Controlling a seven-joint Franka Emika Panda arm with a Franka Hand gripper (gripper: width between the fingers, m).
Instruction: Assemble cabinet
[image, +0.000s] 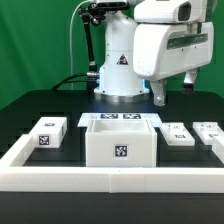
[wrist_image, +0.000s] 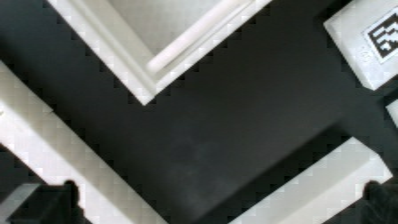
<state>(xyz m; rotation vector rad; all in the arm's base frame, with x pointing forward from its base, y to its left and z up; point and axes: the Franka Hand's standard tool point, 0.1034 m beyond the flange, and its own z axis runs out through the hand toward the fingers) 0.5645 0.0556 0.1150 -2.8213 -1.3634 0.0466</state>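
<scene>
The cabinet lies in loose white parts on the black table. Its open-topped box (image: 120, 143), with a tag on its front, stands in the middle. A small tagged block (image: 47, 134) sits toward the exterior view's left. Two flat tagged panels (image: 179, 134) (image: 211, 133) lie toward the exterior view's right. My gripper (image: 175, 88) hangs high above the table, in front of those panels, open and empty. In the wrist view my gripper (wrist_image: 210, 205) has its dark fingertips (wrist_image: 36, 205) wide apart over bare black table. A tagged white part (wrist_image: 374, 45) shows at the picture's edge.
The marker board (image: 114, 118) lies flat just behind the box. A long white rim (image: 110, 180) frames the table in front, and a corner of white rim (wrist_image: 151, 50) appears in the wrist view. The robot's base (image: 118, 70) stands at the back.
</scene>
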